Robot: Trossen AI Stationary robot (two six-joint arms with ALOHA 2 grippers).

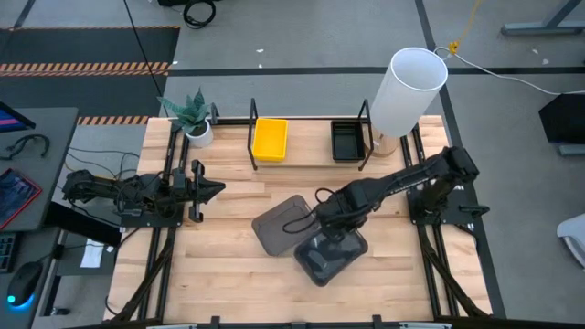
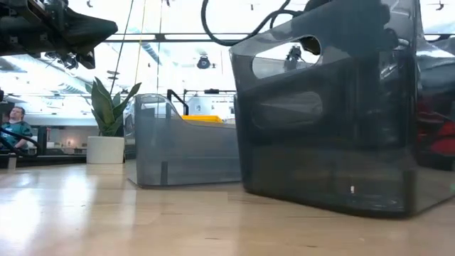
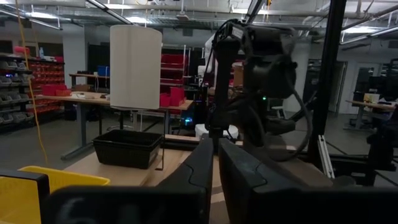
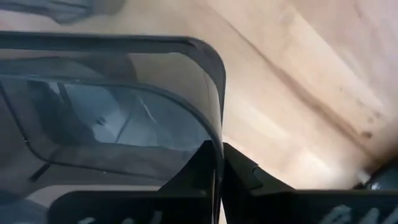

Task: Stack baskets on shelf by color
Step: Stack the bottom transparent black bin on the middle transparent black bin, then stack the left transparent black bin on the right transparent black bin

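Two dark grey baskets sit mid-table: one (image 1: 281, 224) lies flat on its bottom, and a nearer one (image 1: 331, 256) stands beside it, with what looks like a second grey basket nested inside. My right gripper (image 1: 331, 228) is shut on the nearer basket's rim. A yellow basket (image 1: 270, 139) and a black basket (image 1: 347, 142) rest in the wire shelf (image 1: 306, 160) at the far edge. My left gripper (image 1: 206, 190) waits shut at the table's left, touching nothing. My right gripper pinches the nearer grey basket's side wall at its rim (image 4: 217, 134), close to a rounded corner, with one finger inside the basket and one outside. The fingers come from above, pointing down. In the low view the basket (image 2: 334, 121) stands with its bottom on the table.
A tall white cylinder (image 1: 407, 90) stands at the shelf's right end, and a potted plant (image 1: 194, 117) at the table's far left corner. Black mounting rails (image 1: 164, 247) run along both sides. Bare wood lies near the front edge and between the left gripper and the baskets.
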